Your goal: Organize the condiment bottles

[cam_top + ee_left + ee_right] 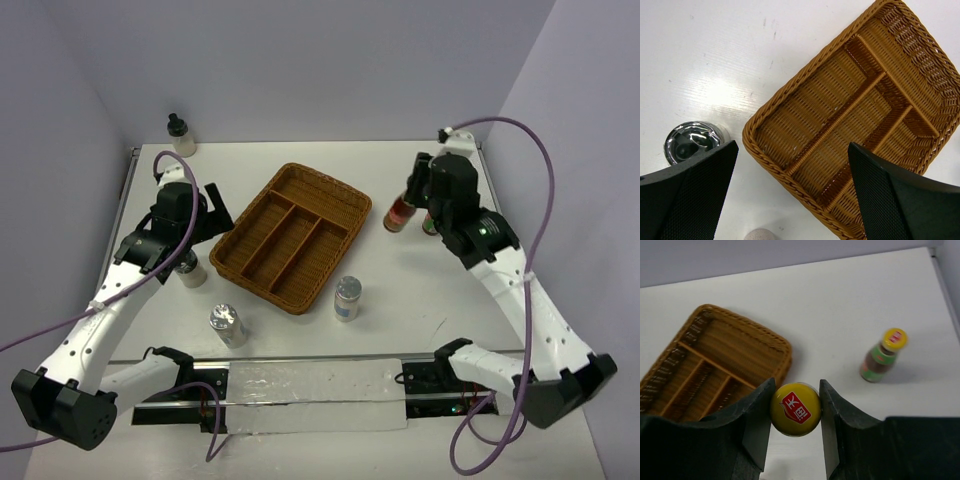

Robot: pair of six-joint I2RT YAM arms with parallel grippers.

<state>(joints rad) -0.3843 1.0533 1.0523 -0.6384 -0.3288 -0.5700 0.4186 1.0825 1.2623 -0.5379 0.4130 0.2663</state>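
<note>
My right gripper (407,196) (796,390) is shut on the yellow cap of a red sauce bottle (399,214) (795,409), right of the tray. A green-labelled bottle (430,223) (881,356) stands just beside it. My left gripper (213,214) (792,150) is open and empty above the tray's left edge. A cream bottle (192,270) stands under my left arm, and another (180,135) stands at the back left. Two silver-lidded shakers (228,325) (347,298) stand in front of the tray; one shows in the left wrist view (692,141).
The brown wicker three-slot tray (250,215) (771,165) (782,347) lies slanted mid-table with nothing in it. A transparent strip (310,385) lies along the near edge between the arm bases. Walls close in on the left, back and right.
</note>
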